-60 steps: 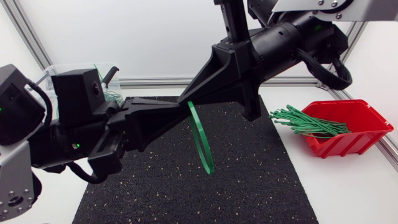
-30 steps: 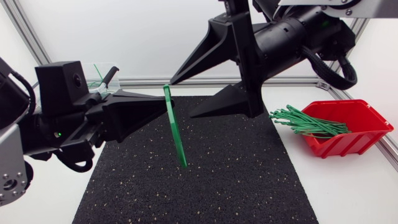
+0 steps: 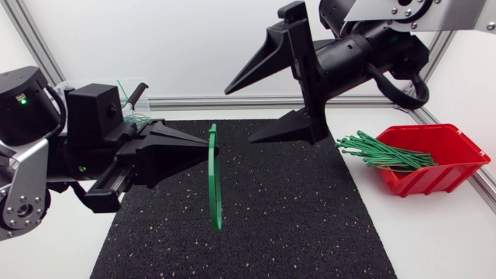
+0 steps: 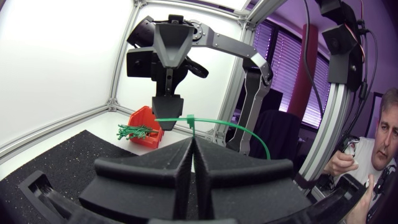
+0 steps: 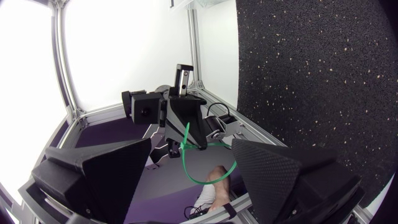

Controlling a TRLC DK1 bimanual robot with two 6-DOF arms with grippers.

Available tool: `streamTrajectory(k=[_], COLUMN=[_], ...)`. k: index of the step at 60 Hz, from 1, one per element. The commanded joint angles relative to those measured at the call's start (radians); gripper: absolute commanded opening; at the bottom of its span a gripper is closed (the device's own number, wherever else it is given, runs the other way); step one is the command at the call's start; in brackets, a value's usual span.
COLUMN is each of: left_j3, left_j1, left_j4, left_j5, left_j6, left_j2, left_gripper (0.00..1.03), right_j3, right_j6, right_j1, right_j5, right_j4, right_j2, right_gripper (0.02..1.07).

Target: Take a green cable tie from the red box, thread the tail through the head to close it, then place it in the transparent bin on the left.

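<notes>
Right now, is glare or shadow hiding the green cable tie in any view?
No. Head view: even light, the cable tie stands out against the black mat, in the left gripper. Left wrist view: white wall glares, yet the tie reads clearly. Right wrist view: bright panels, tie shows against darker backdrop.

The cable tie [image 3: 215, 182] hangs over the mat [image 3: 310, 217], bin [image 3: 132, 84] at left, box [image 3: 434, 180] at right.

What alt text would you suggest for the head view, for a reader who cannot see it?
The left jaws, shut, hold a curved green cable tie above the black mat. The right jaws stand open beyond it; more green ties lie in the red box at right.
</notes>
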Motion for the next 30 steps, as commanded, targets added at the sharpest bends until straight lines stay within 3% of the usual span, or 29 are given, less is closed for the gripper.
streamTrajectory(k=[1,7,22,30], left_j3=[0.035,0.038,0.028,0.031], left_j1=[-0.016,-0.041,-0.092,-0.101], left_j4=[-0.049,-0.151,-0.168,-0.168], left_j5=[-0.019,-0.091,-0.207,-0.223], left_j6=[0.134,0.282,0.417,0.437], left_j2=[0.010,0.005,0.013,0.022], left_gripper=[0.03,0.04,0.04,0.04], right_j3=[0.036,0.052,0.059,0.055], right_j6=[-0.020,-0.021,-0.058,-0.109], right_j1=[-0.001,0.005,0.025,0.040], right_j5=[0.002,0.004,0.025,0.039], right_j4=[-0.017,-0.021,-0.046,-0.077], right_j2=[0.026,0.040,0.075,0.093], right_gripper=[0.96,0.88,0.79,0.72])
